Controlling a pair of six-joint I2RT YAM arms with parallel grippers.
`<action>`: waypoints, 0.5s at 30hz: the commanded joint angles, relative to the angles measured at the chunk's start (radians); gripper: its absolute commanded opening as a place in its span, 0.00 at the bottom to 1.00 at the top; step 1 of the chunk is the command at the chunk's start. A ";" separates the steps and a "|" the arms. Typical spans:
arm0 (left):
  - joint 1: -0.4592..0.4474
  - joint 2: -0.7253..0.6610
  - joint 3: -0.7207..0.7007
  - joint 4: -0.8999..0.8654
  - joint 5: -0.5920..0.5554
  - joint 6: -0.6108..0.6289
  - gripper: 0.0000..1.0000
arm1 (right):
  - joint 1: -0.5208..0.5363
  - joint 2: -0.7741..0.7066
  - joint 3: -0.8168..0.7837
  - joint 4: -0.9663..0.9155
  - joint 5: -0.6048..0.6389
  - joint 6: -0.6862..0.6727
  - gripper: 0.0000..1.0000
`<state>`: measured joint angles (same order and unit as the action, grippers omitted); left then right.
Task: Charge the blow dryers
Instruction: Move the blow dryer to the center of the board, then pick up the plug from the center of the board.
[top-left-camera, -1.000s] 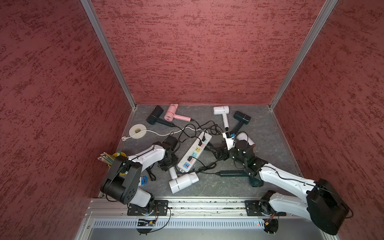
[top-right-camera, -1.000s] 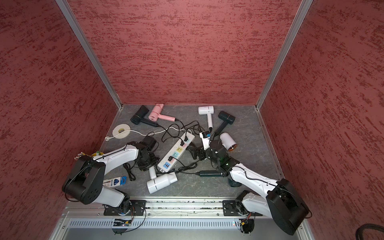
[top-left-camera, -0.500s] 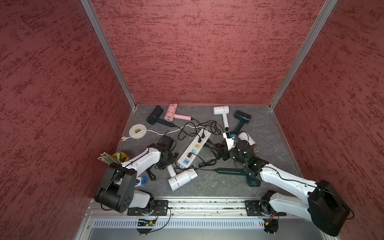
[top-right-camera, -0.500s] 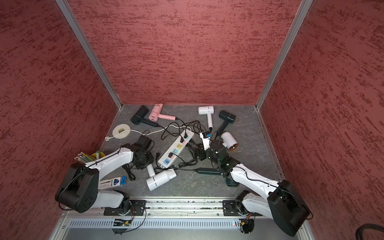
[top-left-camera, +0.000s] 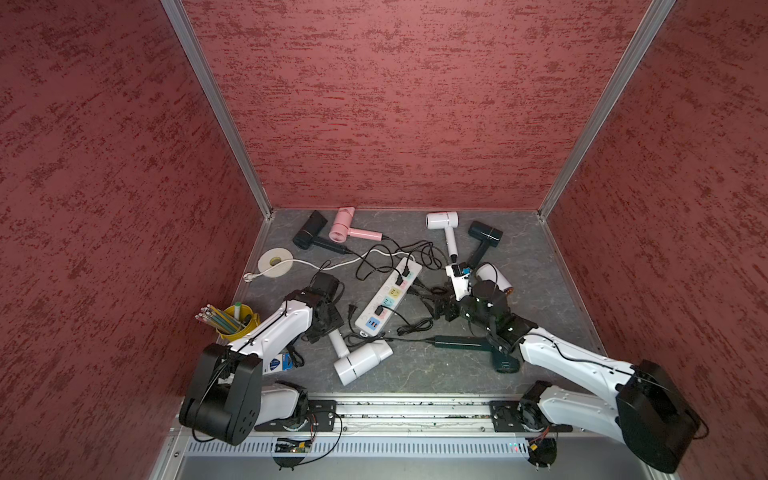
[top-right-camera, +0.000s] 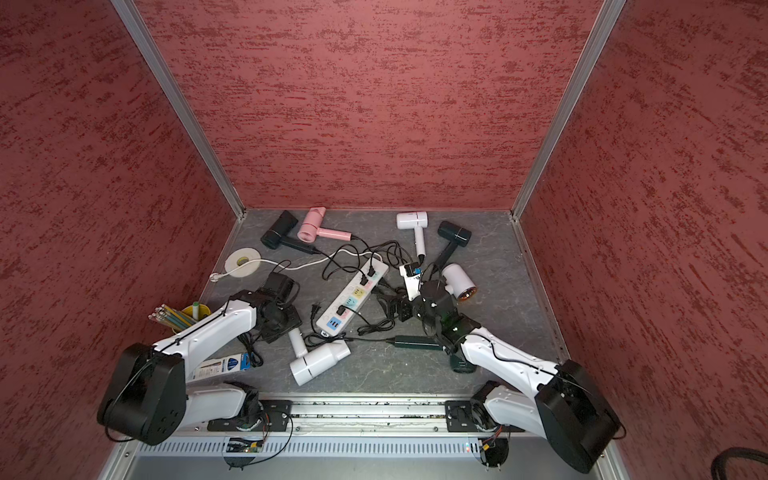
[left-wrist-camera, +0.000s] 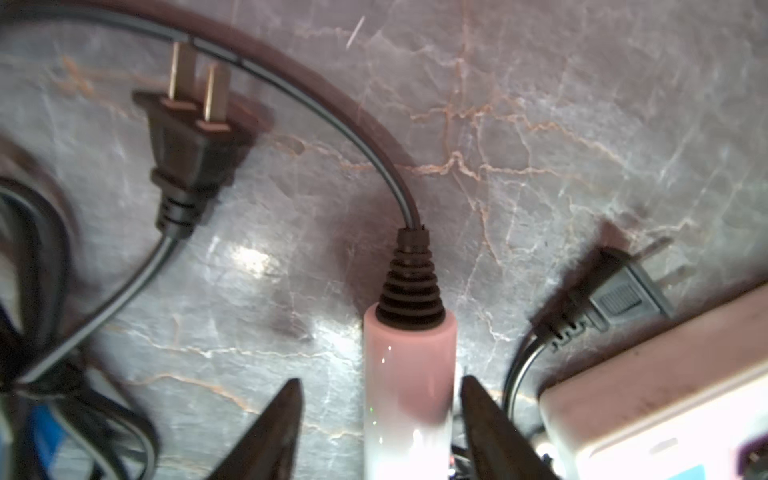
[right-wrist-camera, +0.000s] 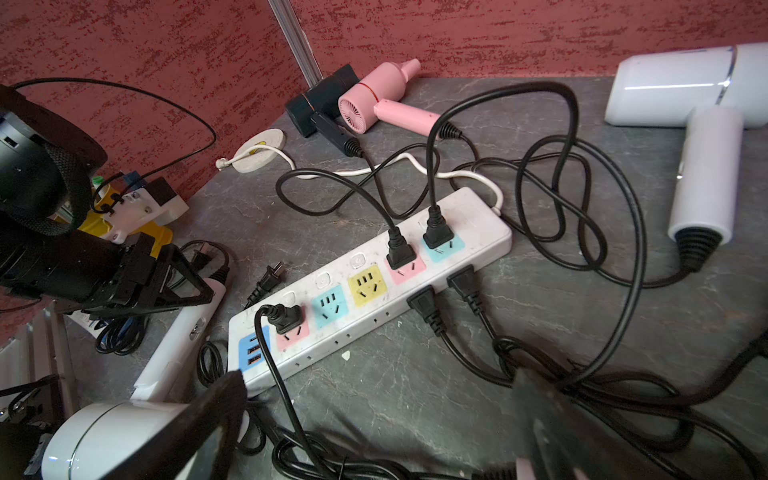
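My left gripper (left-wrist-camera: 380, 379) stands partly open. Its black fingers (left-wrist-camera: 270, 432) straddle the handle of the white T-shaped plastic blow dryer (left-wrist-camera: 409, 365) with a gap showing, so I have no grip. That dryer lies flat on the grey marbled table (left-wrist-camera: 582, 124), just beside the long white power strip with pastel sockets (top-left-camera: 388, 297). A black two-pin plug (left-wrist-camera: 187, 137) lies loose near the handle's end. My right gripper (right-wrist-camera: 380, 374) is spread wide and empty above tangled black cords (right-wrist-camera: 478, 353).

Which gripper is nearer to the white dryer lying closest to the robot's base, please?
Left. The left gripper straddles the dryer at its handle, fingers open; the right gripper is beyond the power strip.
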<state>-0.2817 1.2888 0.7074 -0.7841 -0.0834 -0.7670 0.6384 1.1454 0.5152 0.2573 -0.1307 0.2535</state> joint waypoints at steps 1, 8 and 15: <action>0.005 -0.039 0.046 -0.060 -0.062 -0.004 0.86 | -0.001 -0.027 0.017 0.014 -0.011 -0.006 1.00; 0.127 -0.096 0.070 -0.152 -0.162 -0.079 1.00 | -0.002 -0.036 0.014 0.017 -0.019 -0.012 1.00; 0.341 -0.101 0.045 -0.057 -0.049 -0.028 1.00 | -0.001 -0.046 0.008 0.017 -0.010 -0.015 1.00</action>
<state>0.0181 1.1912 0.7635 -0.8825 -0.1757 -0.8146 0.6384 1.1183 0.5152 0.2577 -0.1329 0.2527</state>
